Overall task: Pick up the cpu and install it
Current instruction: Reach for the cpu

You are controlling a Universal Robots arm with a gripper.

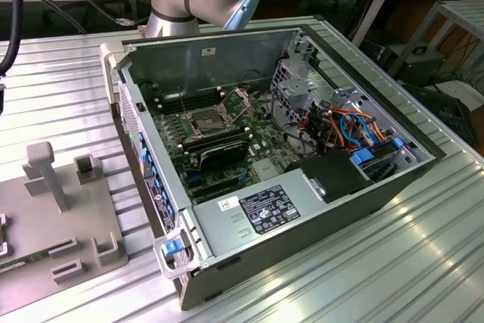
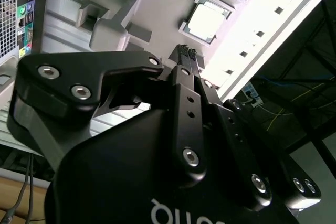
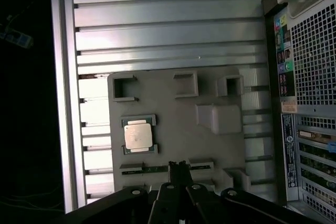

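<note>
Silver-grey cpu (image 3: 138, 134) seated in grey fixture (image 3: 173, 116), near gripper (image 3: 177, 166), not touching

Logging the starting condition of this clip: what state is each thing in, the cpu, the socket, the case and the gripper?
cpu: seated in its holder on the grey tray, not picked up.
gripper: shut, holding nothing, apart from the cpu.
socket: frame raised open, no cpu in it.
computer case: lying on its side, panel off, inside exposed.
</note>
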